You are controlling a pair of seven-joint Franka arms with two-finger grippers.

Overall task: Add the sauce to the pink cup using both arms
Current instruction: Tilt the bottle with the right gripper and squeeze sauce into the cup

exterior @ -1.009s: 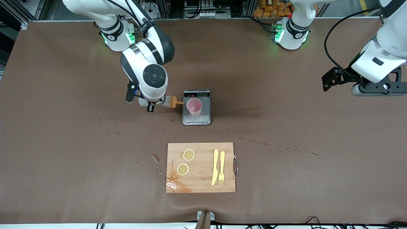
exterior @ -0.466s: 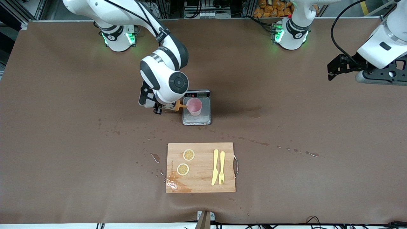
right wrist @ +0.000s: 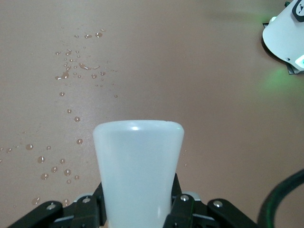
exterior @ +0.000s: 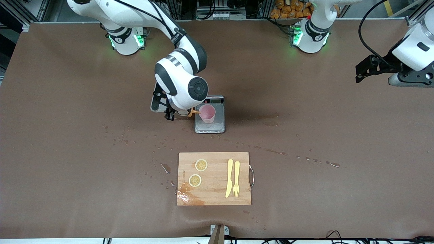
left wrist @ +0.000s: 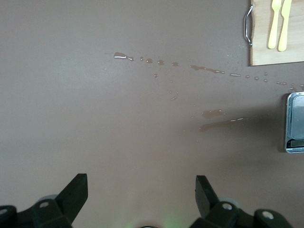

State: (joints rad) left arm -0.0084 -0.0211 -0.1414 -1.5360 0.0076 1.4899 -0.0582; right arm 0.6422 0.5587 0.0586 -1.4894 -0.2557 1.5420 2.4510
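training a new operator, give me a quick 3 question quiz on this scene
1. True or false: the right gripper is shut on the sauce bottle.
2. What does the pink cup stand on?
A. cutting board
B. scale
C. bare table
3. What lies beside the fork on the cutting board?

Key: 1 true. 2 B, the scale. 3 the knife; the left gripper waits open over bare table.
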